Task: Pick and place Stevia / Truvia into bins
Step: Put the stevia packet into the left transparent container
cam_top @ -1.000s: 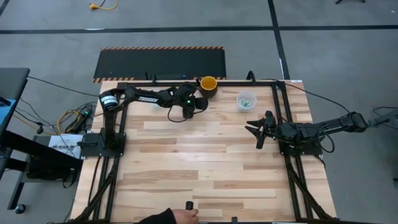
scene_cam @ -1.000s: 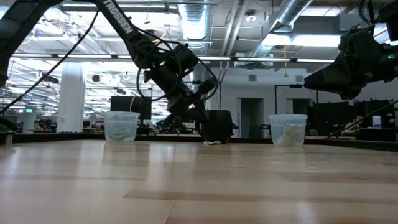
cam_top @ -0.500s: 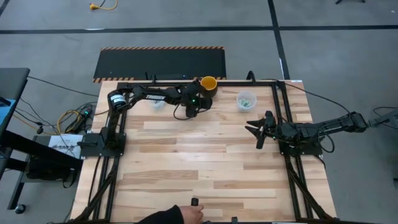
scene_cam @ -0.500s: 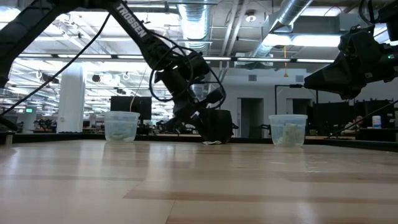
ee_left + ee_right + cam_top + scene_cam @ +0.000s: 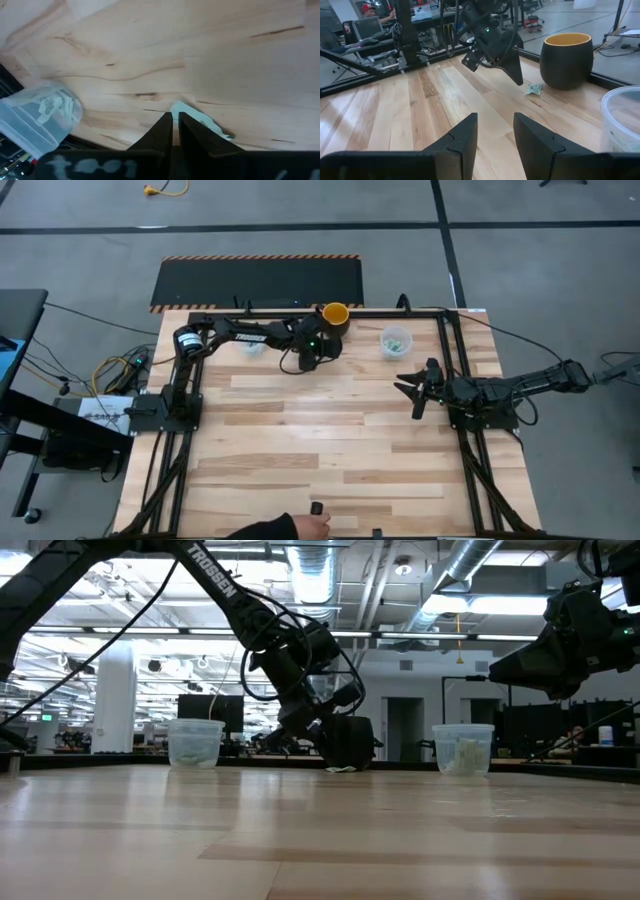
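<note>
1. Two clear bins stand near the worktop's (image 5: 330, 450) top edge in the high view: left bin (image 5: 195, 742) and right bin (image 5: 396, 340), the right one seen holding sachets.
2. One Stevia sachet (image 5: 200, 120) lies loose on the worktop, just beside the yellow-orange cup (image 5: 335, 313), upper centre of the high view.
3. Left claw (image 5: 175, 120) is poised directly over that sachet, fingers pressed nearly together; nothing is seen pinched between them yet, and contact cannot be told.
4. Right claw (image 5: 495, 131) is parked at right of centre, fingers spread, nothing held.
5. Judged step: picking the sachet. The fingers would need parting first, then lowering to straddle the paper's raised edge, since a flat packet is likely to slide.
6. Risk noted: the cup could be nudged.
</note>
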You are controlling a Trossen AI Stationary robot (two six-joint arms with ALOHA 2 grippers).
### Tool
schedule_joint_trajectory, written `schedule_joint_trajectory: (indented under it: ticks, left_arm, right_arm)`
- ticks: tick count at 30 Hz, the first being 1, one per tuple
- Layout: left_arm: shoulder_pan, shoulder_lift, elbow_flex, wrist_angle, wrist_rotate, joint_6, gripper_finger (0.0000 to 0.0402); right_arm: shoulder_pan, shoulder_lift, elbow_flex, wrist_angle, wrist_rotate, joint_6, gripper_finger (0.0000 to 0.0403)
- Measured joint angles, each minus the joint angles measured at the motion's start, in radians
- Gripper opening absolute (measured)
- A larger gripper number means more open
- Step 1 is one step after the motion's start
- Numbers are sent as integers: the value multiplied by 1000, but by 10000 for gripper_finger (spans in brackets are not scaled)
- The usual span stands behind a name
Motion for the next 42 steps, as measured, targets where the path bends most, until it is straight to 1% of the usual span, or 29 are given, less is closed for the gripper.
schedule_joint_trajectory:
  ticks: [7, 15, 21, 26, 29, 33, 36, 38, 42]
  left_arm:
    - [-3, 0, 0, -2, -33, 25, 22]
    - [-4, 0, 0, -2, -39, 36, 22]
    - [-4, 0, 16, -39, -18, 20, 21]
    - [-4, 0, 17, -46, 7, 5, 4]
    - [0, 10, 19, -39, 19, -2, 3]
    - [5, 46, 59, -35, 16, -18, 2]
    - [10, 52, 92, -96, -5, -35, 1]
    - [12, 61, 118, -77, 4, -41, 0]
    - [11, 76, 164, -164, 12, -60, 0]
  right_arm:
    - [0, 0, 0, 0, 0, 0, 121]
    - [0, 0, 0, 0, 0, 0, 121]
    - [0, 0, 0, 0, 0, 0, 121]
    - [0, 0, 0, 0, 0, 0, 121]
    - [0, 0, 0, 0, 0, 0, 121]
    - [0, 0, 0, 0, 0, 0, 121]
    - [0, 0, 0, 0, 0, 0, 121]
    - [0, 0, 0, -1, 0, 0, 121]
    - [0, 0, 0, -1, 0, 0, 121]
